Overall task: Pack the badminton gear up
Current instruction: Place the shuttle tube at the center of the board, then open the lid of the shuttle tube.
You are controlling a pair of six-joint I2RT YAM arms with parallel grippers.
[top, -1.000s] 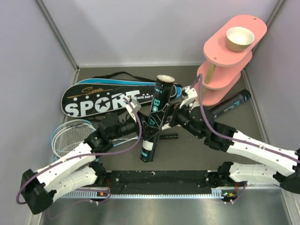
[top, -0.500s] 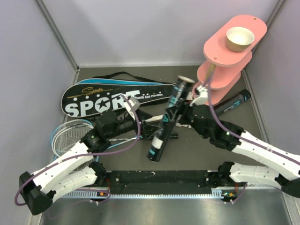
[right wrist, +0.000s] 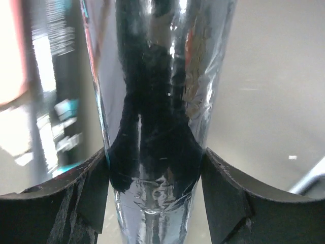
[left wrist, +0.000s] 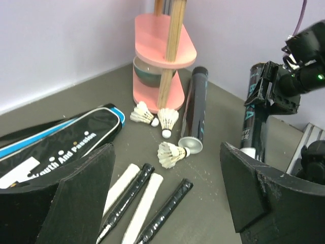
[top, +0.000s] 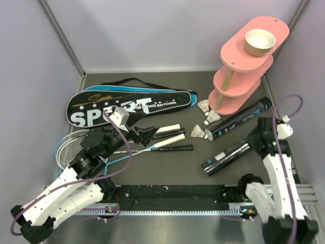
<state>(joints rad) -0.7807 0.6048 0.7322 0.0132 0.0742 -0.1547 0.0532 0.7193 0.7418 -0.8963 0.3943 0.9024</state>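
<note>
My right gripper (top: 253, 145) is shut on the upper part of a black tube (top: 227, 159), which tilts down toward the table at its left end; the shiny tube (right wrist: 157, 101) fills the right wrist view between both fingers. A second black tube (top: 242, 118) lies by the pink stand. Three white shuttlecocks (top: 202, 133) (top: 213, 117) (top: 203, 105) rest beside it. My left gripper (top: 145, 133) hangs open over the racket handles (left wrist: 147, 201), holding nothing. The racket heads (top: 71, 147) lie at the left. The SPORT bag (top: 127, 102) lies behind them.
A pink three-tier stand (top: 242, 66) rises at the back right, with a tan bowl (top: 260, 41) on its top tier. Grey walls close in on three sides. A black rail (top: 172, 195) runs along the near edge between the arm bases.
The right arm swung the tube from the table's middle to the right side and tipped it low. The left gripper opened wider and drew back to the left.
</note>
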